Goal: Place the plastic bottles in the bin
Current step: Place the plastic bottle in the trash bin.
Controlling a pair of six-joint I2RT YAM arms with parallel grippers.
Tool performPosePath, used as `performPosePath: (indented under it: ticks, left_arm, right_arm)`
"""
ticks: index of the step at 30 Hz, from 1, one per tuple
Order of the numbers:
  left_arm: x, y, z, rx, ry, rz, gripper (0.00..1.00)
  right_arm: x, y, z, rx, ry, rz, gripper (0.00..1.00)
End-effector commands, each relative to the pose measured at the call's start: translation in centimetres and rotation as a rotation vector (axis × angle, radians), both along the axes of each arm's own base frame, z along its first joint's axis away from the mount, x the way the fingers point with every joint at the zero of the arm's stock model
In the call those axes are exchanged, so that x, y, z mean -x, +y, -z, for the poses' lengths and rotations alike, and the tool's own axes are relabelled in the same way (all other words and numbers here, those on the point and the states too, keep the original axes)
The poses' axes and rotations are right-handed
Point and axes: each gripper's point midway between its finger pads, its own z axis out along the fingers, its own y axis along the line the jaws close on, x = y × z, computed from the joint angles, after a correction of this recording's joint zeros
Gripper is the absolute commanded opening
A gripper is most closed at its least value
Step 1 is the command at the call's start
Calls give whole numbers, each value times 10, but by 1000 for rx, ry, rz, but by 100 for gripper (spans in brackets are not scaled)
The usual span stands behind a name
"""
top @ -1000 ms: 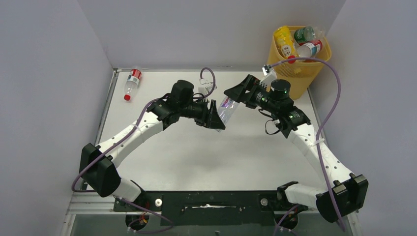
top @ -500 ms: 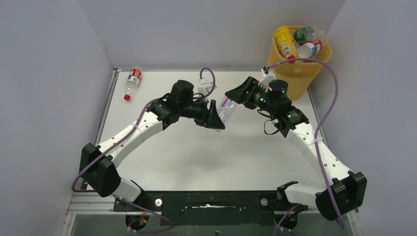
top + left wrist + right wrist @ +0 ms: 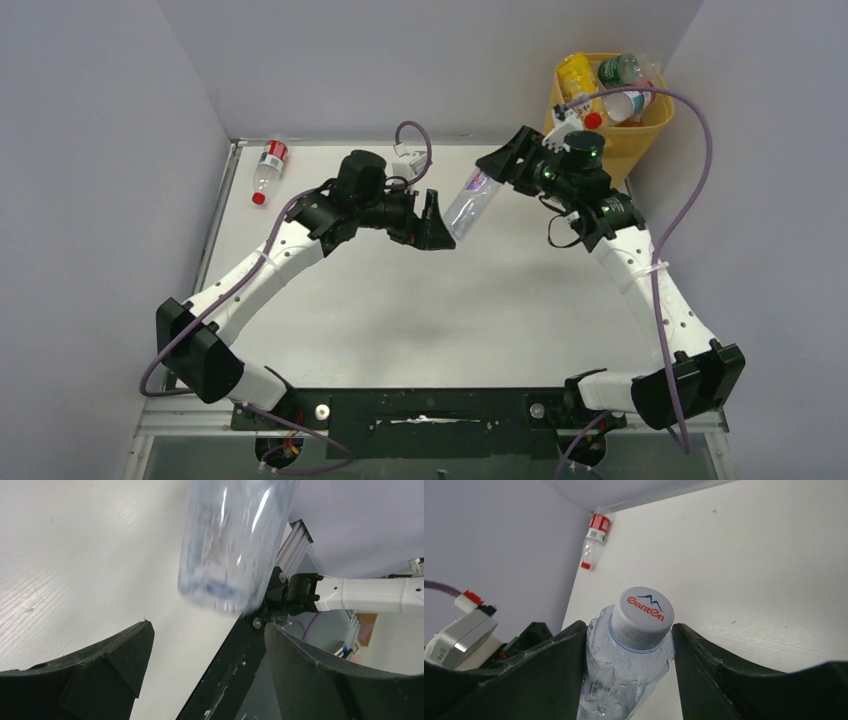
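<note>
A clear plastic bottle [image 3: 470, 198] with a white cap [image 3: 642, 616] hangs above the table, and my right gripper [image 3: 500, 168] [image 3: 629, 627] is shut on its neck and shoulder. Its base [image 3: 225, 575] hovers just beyond my left gripper [image 3: 438, 218] [image 3: 208, 626], which stands open and apart from it. Another clear bottle with a red label and cap [image 3: 268, 168] [image 3: 594, 540] lies at the table's far left corner. The yellow-orange bin [image 3: 628, 142] stands at the far right behind my right arm, with a yellow bottle [image 3: 578, 80], a green-labelled one [image 3: 620, 70] and a red-labelled one [image 3: 632, 100] sticking out of its top.
Grey walls close the table on the left, back and right. A metal rail [image 3: 215, 230] runs along the left edge. Purple cables [image 3: 690, 150] loop over the right arm near the bin. The black base bar [image 3: 430, 410] lies at the near edge.
My left gripper has opened and let go of the clear bottle. My right gripper has closed on it and carried it up and back toward the bin.
</note>
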Motion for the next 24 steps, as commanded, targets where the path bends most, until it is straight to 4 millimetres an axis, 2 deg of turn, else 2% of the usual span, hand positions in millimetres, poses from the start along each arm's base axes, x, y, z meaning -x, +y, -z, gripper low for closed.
performPosePath:
  ticks: [1,6,9,13,19,22,24]
  left_arm:
    - [-7,20,-47,33,-116,-59,82]
    - [-9,39,-68,59,-147,-106,83]
    - [-8,47,-74,70,-160,-120,83]
    - [-9,54,-71,66,-155,-127,84]
    - [-7,65,-60,47,-151,-137,84]
    - [-7,70,-55,46,-149,-140,84]
    - [-7,72,-53,52,-151,-137,84]
  right_arm:
    - [-27,-56,-42,36,-103,139,34]
    - [-49,-119,-72,150,-155,316,34]
    - [-57,-161,-103,220,-221,472,35]
    - [-61,-217,-144,276,-307,706,36]
    - [-41,-299,-199,306,-439,1086,38]
    - [-22,-334,-209,306,-476,1301,38]
    - [-10,-350,-212,305,-501,1416,40]
